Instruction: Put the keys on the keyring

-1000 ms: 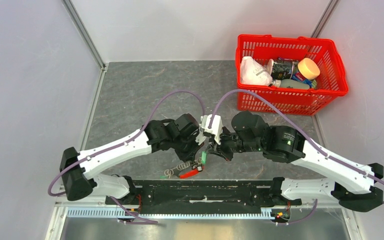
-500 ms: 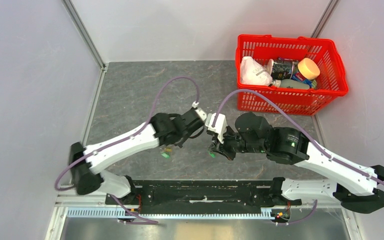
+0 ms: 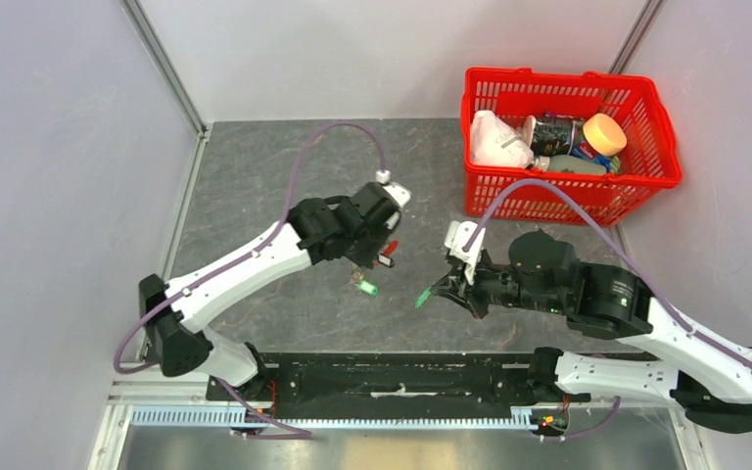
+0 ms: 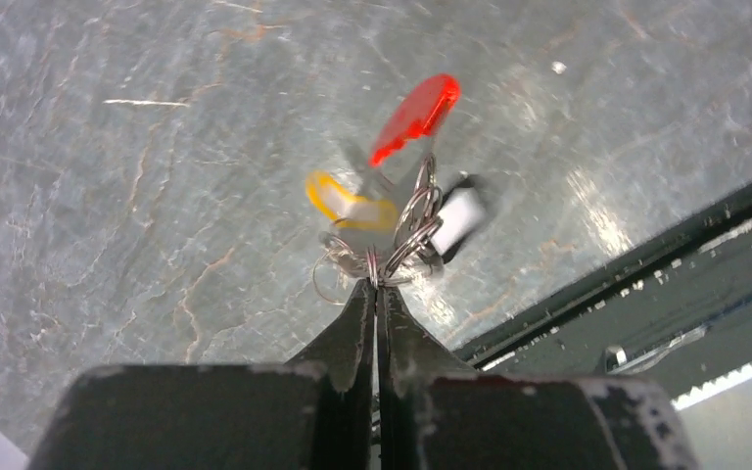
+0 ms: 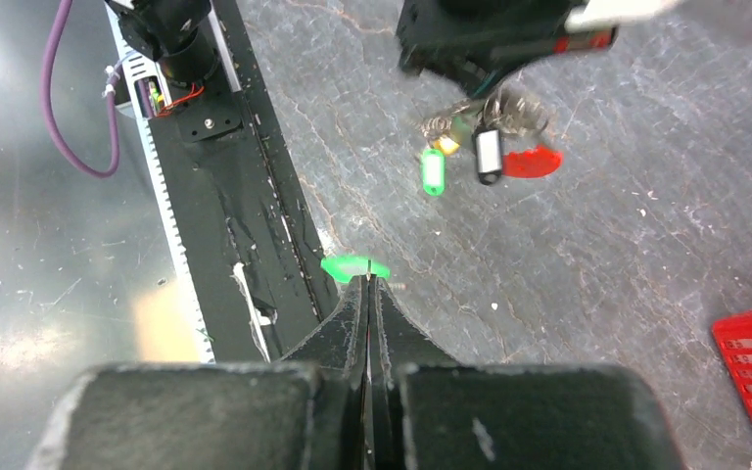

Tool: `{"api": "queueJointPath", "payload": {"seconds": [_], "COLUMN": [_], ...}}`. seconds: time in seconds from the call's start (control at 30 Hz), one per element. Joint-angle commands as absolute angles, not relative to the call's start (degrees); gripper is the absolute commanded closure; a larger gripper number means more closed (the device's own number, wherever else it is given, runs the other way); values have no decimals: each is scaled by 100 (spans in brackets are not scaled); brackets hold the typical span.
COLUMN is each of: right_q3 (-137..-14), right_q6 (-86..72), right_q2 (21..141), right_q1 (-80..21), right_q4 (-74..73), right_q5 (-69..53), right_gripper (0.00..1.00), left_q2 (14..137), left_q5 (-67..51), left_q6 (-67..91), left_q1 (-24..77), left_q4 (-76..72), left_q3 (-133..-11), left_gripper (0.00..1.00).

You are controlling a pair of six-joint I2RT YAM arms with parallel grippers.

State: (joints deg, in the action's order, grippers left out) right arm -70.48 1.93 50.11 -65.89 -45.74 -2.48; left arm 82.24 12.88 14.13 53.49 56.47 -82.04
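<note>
I see a grey, veined table (image 3: 255, 176). A red basket (image 3: 548, 204) stands on it at the far right, and a black rail (image 3: 401, 377) runs along its near edge.

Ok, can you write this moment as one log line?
left claw: shut on key bunch | right claw: shut on green tag | claws apart

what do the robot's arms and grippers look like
The left arm and right arm have white links with bulky black joints, each trailing a purple cable. The left gripper and right gripper have slim black tapering fingers on scuffed black bodies.
</note>
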Motion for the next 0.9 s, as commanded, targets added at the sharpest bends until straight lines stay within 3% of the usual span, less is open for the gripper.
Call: {"api": "queueJointPath", "payload": {"seconds": [0.0,0.07,0.87], "right_q3": [-6979,-6953,-7157], "right_q6": [78,53,202], "right_q2": [4854,4818,4812], "right_q1": [-6609,-6610,-6613], "right_q4": [-4443,-4447,-4654], "right_q5": [-37,-63,-1282], "right_gripper": [100,100,100], "left_q2": [8654,8513,7814], "left_q5": [1891,1522,-1103], "left_q6": [1661,1586,186], "left_q1": [5938,5594,6439], "left_q4": [6362,6429,6169], "left_q3": [-8688,-8732,-8730], "left_gripper": [98,98,98]}}
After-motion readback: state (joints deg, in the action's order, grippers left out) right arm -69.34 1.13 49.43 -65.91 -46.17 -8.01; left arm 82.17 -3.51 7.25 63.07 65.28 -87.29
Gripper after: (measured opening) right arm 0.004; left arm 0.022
